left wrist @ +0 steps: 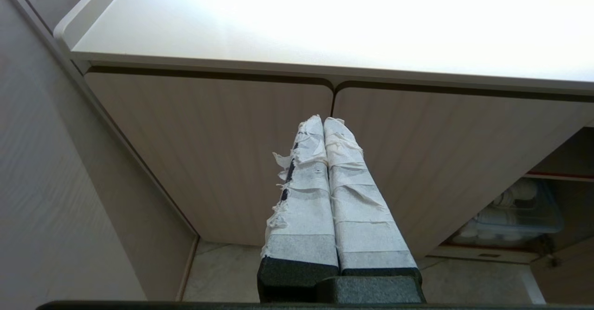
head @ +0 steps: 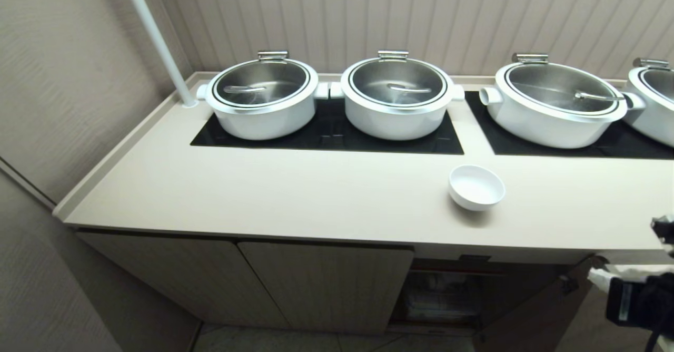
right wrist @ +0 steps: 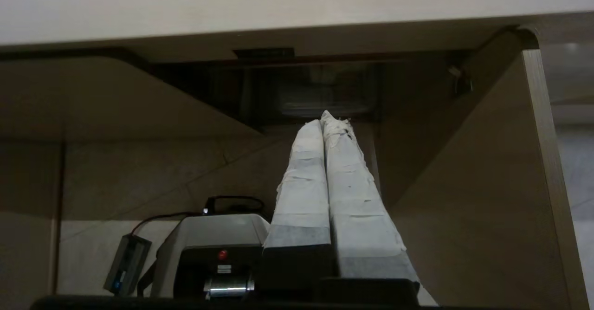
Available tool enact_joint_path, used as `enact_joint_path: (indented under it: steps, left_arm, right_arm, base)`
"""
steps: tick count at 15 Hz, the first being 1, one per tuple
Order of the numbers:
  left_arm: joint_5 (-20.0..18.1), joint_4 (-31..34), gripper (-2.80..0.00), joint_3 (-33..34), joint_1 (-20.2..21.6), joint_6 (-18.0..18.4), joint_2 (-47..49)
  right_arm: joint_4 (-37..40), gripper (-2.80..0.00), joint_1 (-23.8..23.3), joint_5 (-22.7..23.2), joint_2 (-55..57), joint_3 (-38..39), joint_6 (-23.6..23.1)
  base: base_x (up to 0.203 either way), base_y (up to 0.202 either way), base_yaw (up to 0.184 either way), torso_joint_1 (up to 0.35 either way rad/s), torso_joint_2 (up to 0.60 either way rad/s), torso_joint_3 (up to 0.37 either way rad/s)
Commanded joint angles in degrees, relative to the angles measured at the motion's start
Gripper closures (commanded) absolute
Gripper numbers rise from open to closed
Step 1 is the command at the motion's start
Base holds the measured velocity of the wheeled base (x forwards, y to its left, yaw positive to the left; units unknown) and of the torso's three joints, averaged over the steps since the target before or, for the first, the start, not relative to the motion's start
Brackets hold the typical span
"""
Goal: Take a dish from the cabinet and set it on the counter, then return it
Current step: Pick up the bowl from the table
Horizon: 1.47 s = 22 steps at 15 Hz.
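Four lidded pots (head: 262,99) (white pole (head: 156,38) beside)

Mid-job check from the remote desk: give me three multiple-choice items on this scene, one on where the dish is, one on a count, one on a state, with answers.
1. Where is the dish?
A. on the counter
B. inside the cabinet
C. in the right hand

2. How many lidded pots show in the head view?
A. two
B. four
C. six

3. How is the cabinet door below the dish?
A. shut
B. open
C. missing

Answers: 1 A, the dish sits alone on the beige top; 2 B, four white pots stand on the black panels; 3 B, the door stands swung out and the shelf shows.
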Motion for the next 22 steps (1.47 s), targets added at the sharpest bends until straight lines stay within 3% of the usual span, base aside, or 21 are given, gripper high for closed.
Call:
enact_joint_path:
  steps: [1, 5, 10, 13, 22]
  left_arm:
    - [0.0, 0.0, 0.00, 0.0, 0.0, 0.0, 0.0]
    - [-0.1, 0.0, 0.00, 0.0, 0.0, 0.0, 0.0]
    - [0.0, 0.0, 0.00, 0.0, 0.0, 0.0, 0.0]
    - [0.0, 0.0, 0.00, 0.0, 0.0, 0.0, 0.0]
    - [0.0, 0.0, 0.00, 0.0, 0.0, 0.0, 0.0]
  right_arm:
    - [-3.3, 0.00, 0.1, 1.2, -11.3, 8.5, -1.3]
    - [2.3, 0.00, -0.2, 4.0, -26.7, 12.6, -3.7]
    - [20.1, 0.00, -3.7, 4.9, -51.0, 13.1, -8.9]
    - [24.9, 0.00, -5.5, 5.1, -63.3, 13.1, -10.2]
    - [25.6, 0.00, -6.2, 4.7, -66.7, 13.2, -7.7]
  base:
    - [0.000, 0.000, 0.000, 0.000, 0.00, 0.000]
    - [0.000, 0.000, 0.000, 0.000, 0.00, 0.000]
    - [0.000, 0.000, 0.000, 0.000, 0.00, 0.000]
    - [0.000, 0.000, 0.000, 0.000, 0.00, 0.000]
    - [0.000, 0.000, 0.000, 0.000, 0.00, 0.000]
